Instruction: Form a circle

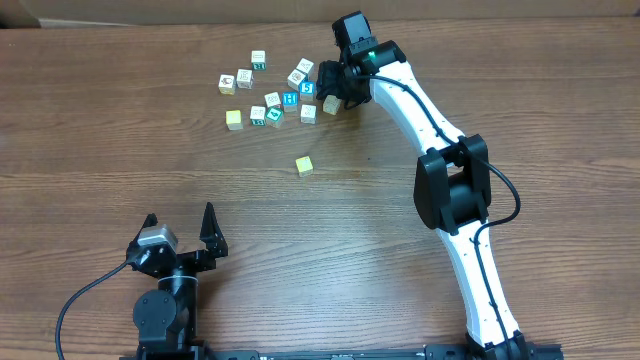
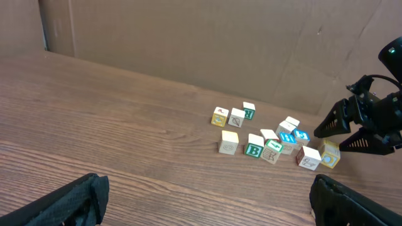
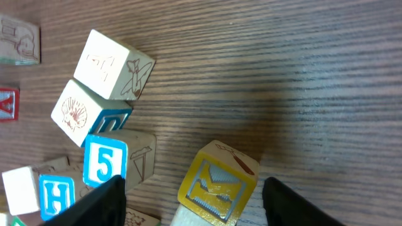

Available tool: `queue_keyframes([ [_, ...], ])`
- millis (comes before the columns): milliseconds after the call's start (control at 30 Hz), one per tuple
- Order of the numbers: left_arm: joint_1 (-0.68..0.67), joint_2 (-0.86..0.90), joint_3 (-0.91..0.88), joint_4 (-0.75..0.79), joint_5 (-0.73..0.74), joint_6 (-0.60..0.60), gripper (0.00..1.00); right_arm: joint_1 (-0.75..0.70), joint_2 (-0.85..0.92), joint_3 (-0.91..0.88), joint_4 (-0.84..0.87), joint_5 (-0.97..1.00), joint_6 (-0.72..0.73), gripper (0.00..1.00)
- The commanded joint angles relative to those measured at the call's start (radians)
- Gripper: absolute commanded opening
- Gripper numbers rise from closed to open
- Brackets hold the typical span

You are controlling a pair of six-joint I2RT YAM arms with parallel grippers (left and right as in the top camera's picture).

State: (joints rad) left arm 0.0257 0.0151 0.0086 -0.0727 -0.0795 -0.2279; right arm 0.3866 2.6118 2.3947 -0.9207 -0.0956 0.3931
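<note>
My right gripper (image 1: 336,100) is open at the right edge of a loose bunch of alphabet cubes (image 1: 272,88). Its jaws stand on either side of a yellow-faced cube (image 3: 217,188), with a gap showing on both sides. The left wrist view shows that same cube (image 2: 330,155) just under the right gripper (image 2: 331,140). A lone yellow cube (image 1: 304,165) lies apart, nearer the table's middle. No circle of cubes shows in any view. Near the front edge, my left gripper (image 1: 180,215) is open wide over bare wood, holding nothing (image 2: 204,201).
Blue "5" (image 3: 103,162) and "H" (image 3: 55,194) cubes sit close to the right gripper's left finger (image 3: 103,204). The right arm (image 1: 450,185) spans the table's right side. A brown board wall (image 2: 188,37) backs the table.
</note>
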Motion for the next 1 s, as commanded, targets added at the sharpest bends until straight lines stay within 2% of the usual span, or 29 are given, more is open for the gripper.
queue_keyframes([
  [0,-0.005,-0.01,-0.003,0.001,0.002,0.022,0.99,0.0,-0.003,-0.006,0.003,0.016,0.005,0.56],
  [100,-0.005,-0.01,-0.003,0.001,0.002,0.022,0.99,0.0,-0.003,-0.006,0.006,0.019,0.006,0.49],
  [200,-0.005,-0.01,-0.003,0.002,0.002,0.022,1.0,0.0,-0.003,-0.006,-0.008,0.074,0.052,0.52],
  [433,-0.005,-0.01,-0.003,0.001,0.002,0.022,0.99,0.0,-0.002,-0.014,-0.002,0.08,0.053,0.59],
  [633,-0.005,-0.01,-0.003,0.002,0.002,0.022,1.0,0.0,-0.002,-0.055,0.033,0.08,0.053,0.59],
  [833,-0.005,-0.01,-0.003,0.001,0.002,0.023,0.99,0.0,-0.003,-0.071,0.059,0.079,0.053,0.49],
  [967,-0.005,-0.01,-0.003,0.001,0.002,0.023,1.0,-0.002,-0.005,-0.039,0.055,0.079,0.051,0.38],
])
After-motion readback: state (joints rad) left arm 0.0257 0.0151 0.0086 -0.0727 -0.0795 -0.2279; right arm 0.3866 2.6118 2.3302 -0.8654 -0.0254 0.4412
